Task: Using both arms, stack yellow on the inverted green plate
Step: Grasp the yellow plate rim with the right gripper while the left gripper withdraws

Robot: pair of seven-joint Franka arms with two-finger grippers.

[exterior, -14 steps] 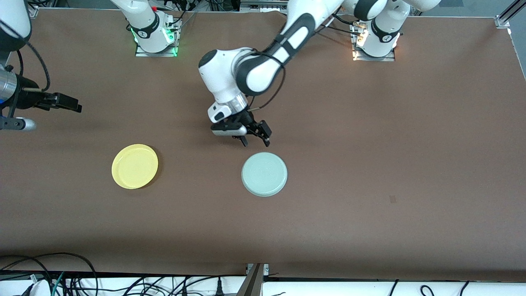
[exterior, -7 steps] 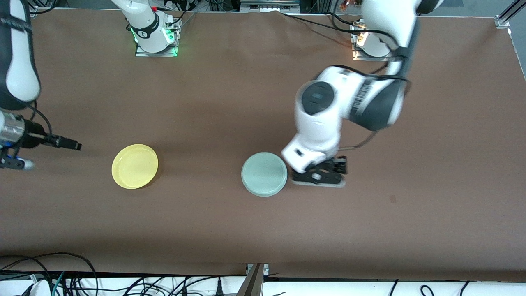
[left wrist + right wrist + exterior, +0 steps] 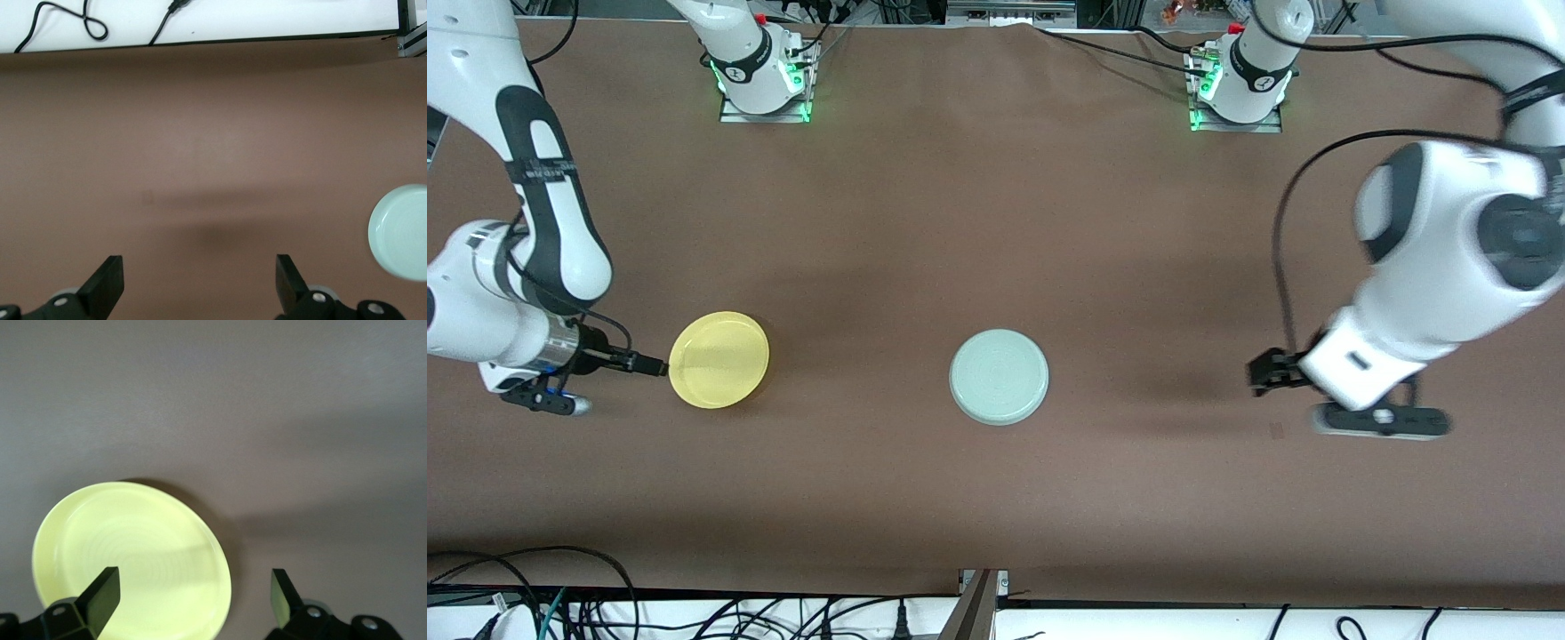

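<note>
Right gripper [image 3: 649, 365]: hovering low at the right arm's end of the table [image 3: 996, 222], fingers spread wide, holding nothing. Yellow plate [image 3: 719, 359]: lying rim up just off its fingertips. Green plate [image 3: 999, 376]: lying inverted mid-table, well apart from both grippers. Left gripper [image 3: 1267, 372]: hovering over bare table toward the left arm's end, fingers wide, empty.
</note>
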